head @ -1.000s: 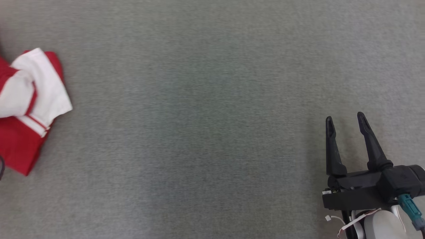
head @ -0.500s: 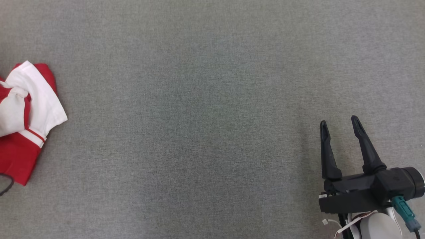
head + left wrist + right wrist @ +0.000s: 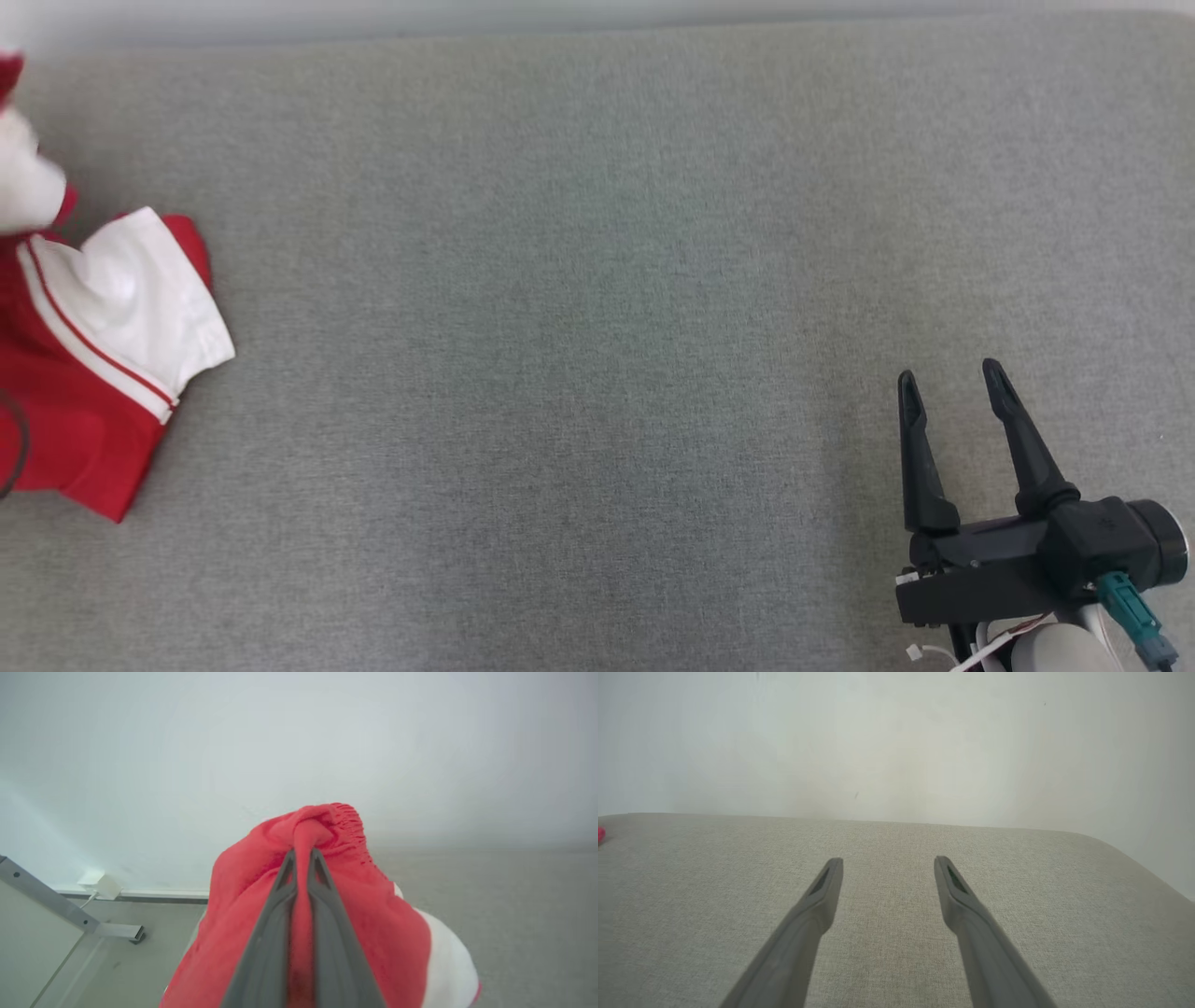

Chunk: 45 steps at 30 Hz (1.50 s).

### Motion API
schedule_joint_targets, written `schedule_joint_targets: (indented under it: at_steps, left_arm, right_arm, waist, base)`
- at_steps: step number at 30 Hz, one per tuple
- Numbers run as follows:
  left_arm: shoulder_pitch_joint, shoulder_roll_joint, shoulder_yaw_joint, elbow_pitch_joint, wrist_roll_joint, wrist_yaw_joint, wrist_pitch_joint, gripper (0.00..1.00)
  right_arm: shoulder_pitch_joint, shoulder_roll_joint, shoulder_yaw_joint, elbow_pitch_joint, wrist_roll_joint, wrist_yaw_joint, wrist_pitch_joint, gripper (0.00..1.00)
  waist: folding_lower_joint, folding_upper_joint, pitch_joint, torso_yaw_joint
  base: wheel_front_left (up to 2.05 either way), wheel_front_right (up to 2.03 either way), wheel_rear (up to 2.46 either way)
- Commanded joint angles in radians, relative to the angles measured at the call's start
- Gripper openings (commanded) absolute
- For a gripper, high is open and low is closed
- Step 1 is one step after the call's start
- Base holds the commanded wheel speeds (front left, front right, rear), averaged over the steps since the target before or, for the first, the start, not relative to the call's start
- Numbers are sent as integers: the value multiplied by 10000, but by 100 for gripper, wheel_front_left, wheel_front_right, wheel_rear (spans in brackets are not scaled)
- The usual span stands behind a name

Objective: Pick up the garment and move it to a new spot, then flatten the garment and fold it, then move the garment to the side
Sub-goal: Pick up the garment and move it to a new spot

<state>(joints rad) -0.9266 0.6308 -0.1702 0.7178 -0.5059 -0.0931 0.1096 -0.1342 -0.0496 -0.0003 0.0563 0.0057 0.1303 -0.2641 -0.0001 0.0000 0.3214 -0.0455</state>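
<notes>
Garment (image 3: 243, 896), red and white, is pinched at its red waistband by the left tool (image 3: 302, 853). Right tool (image 3: 948, 373), spread wide, hovers over the grey worktop (image 3: 597, 327).

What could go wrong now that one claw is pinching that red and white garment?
The left claw pinches only a thin fold of the garment, so it might slip free. The right claw stands open far across the grey surface, so the cloth will probably hang bunched.

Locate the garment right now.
In the head view the garment is at the far left edge of the grey surface; the left wrist view shows the left gripper shut on it.
</notes>
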Motion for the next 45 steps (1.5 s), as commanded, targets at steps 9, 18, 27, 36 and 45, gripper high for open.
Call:
schedule_joint_targets:
  at_steps: [9,18,27,36,45]
  left_arm:
    - [-1181,-945,-1061,-1933,377,-266,-835,0]
    - [-1269,-2717,-2207,-3943,88,-147,-273,0]
    - [-244,-4461,-3440,-3994,-104,32,-328,0]
    - [1629,-4756,-4112,-2353,-94,173,-904,0]
    - [1875,-5055,-4390,-1475,-35,-51,-2247,100]
  right_arm:
    - [266,-15,232,259,512,8,-7,100]
    - [396,-11,480,404,1099,8,-5,100]
    - [455,-11,436,500,1310,8,-7,100]
    - [331,-10,579,562,1334,8,-7,100]
    - [321,-13,514,593,1125,8,-5,100]
  waist:
    - [1,0,-1012,-152]
    - [1,0,-1206,-1505]
    - [1,0,-1030,-2163]
    - [1,0,-855,-2407]
    - [1,0,-1115,-1886]
  base:
    - [0,0,0]
    - [0,0,0]
    - [0,0,0]
    - [0,0,0]
    - [0,0,0]
